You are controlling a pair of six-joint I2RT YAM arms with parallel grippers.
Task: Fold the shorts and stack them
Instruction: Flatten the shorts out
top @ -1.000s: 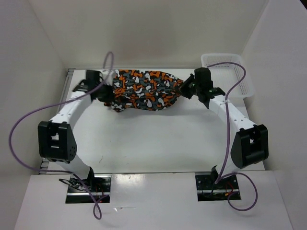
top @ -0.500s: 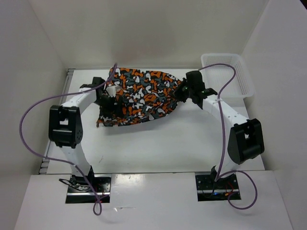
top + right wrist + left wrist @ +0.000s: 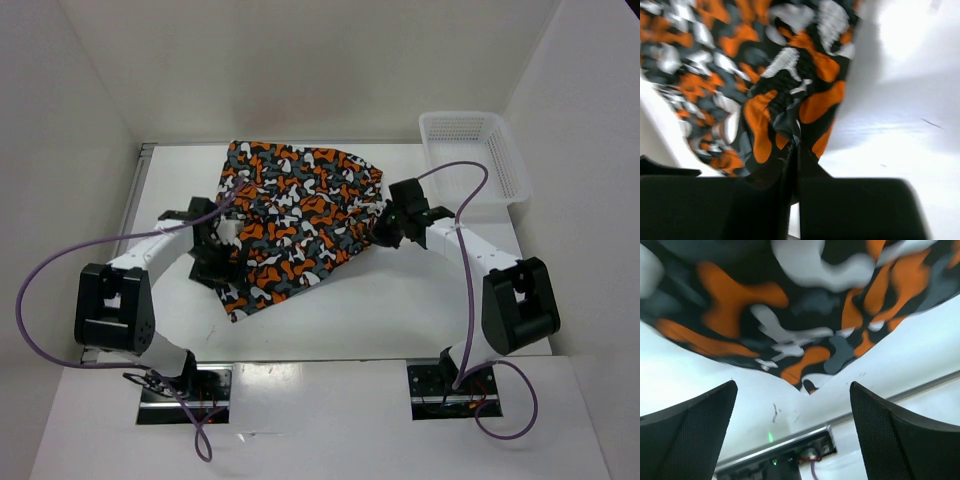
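Jaws of the left gripper (image 3: 212,262) stand wide apart and empty beside the shorts (image 3: 300,220), while the right gripper (image 3: 795,170) is clenched on their right edge. They lie loosely spread on the surface (image 3: 400,310), apparently not neatly folded, nothing stacked. Their long axis runs diagonally, far-right to near-left tip.
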